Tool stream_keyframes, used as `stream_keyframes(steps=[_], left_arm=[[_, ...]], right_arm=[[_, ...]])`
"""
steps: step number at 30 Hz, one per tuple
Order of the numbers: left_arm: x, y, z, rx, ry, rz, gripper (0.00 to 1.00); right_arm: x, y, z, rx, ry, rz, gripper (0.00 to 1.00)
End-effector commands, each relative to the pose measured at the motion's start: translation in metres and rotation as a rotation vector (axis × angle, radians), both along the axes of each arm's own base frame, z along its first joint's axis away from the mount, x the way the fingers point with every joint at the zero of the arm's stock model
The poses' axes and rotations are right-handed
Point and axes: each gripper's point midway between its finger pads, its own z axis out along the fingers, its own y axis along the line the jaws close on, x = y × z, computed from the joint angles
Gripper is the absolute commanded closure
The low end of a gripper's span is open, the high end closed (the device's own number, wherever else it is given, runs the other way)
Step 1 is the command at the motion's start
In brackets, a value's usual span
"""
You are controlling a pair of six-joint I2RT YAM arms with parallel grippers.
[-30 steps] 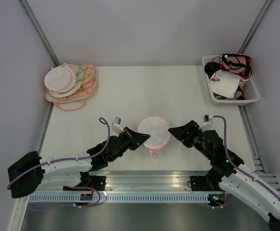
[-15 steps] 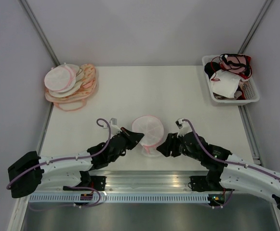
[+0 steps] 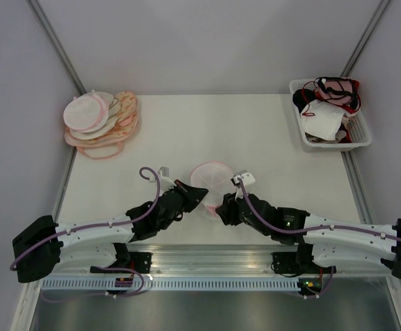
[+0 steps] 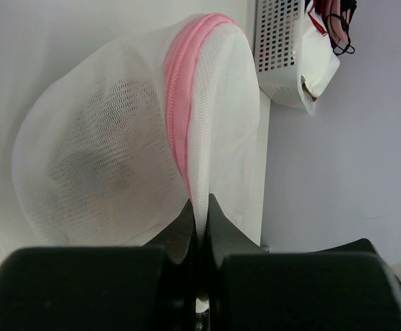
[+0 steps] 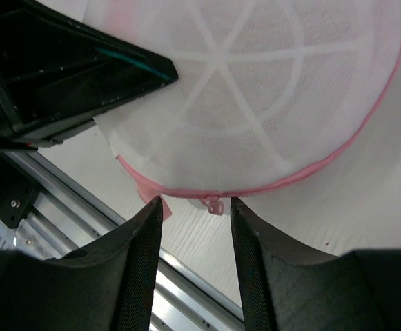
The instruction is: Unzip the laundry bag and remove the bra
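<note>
- Laundry bag [image 3: 210,179]: a round, domed pouch of fine white mesh. Its two disc halves are joined by a pink zip rim [image 4: 179,96]. It sits between the two grippers, tipped up on edge off the white table [image 3: 207,124].
- Tape ribs, white and flat, spread like spokes across the bag's broad face and are crossed by a ring of the same tape.
- Left gripper [image 3: 200,196], on the left of the laundry bag, is clamped tight on a thin fold of mesh just beside the zip rim. Its black, wedge-shaped fingers [image 4: 217,231] meet with only fabric between them.
- Right gripper [image 5: 194,203], on the right and near side of the laundry bag, has its jaws apart. The small pink zip pull [image 5: 215,205] hangs from the rim between the matte black fingertips and appears to touch neither.
- Grey mass [image 4: 96,165], soft-edged, shows dimly through the wavy mesh wall of the laundry bag. Whether it is the bra cannot be told.
- Pile of pouches [image 3: 100,121], flat discs with pink and orange rims, lies well apart from the laundry bag, behind it to the left.
- Basket [image 3: 363,132], white perforated plastic, stands well apart behind the laundry bag to the right. It holds white, black and red-strapped garments [image 3: 328,103].
</note>
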Motion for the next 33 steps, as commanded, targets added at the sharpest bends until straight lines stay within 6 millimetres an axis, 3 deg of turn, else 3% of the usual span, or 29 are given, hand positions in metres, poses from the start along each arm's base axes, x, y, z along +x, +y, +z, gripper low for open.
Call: stream_keyframes(steps=[1,3,14,22,27,28,33], left_arm=[[-0.002,-0.004,0.014,-0.075,0.007,-0.001,0.98],[-0.003,-0.005,0.017,-0.085,0.003,-0.008,0.98],[-0.009,-0.006,0.023,-0.100,-0.008,-0.042,0.98],[-0.018,0.004,0.016,-0.065,-0.009,-0.070,0.98],[-0.028,0.027,0.003,0.017,-0.027,-0.089,0.98],[-0.031,0.030,0.014,-0.006,-0.054,-0.099,0.98],[-0.046,0.032,0.029,0.098,-0.243,-0.257,0.98]], right_arm=[[0.021,0.009,0.025,0.011,-0.106,-0.059,0.51],[0.024,0.008,0.021,-0.011,-0.116,-0.076,0.54],[0.028,-0.008,0.023,-0.068,-0.177,-0.153,1.00],[0.027,-0.034,0.021,-0.142,-0.175,-0.201,0.99],[0.029,-0.053,0.023,-0.184,-0.183,-0.248,1.00],[0.028,-0.057,0.023,-0.192,-0.186,-0.250,1.00],[0.030,-0.065,0.025,-0.203,-0.205,-0.268,1.00]])
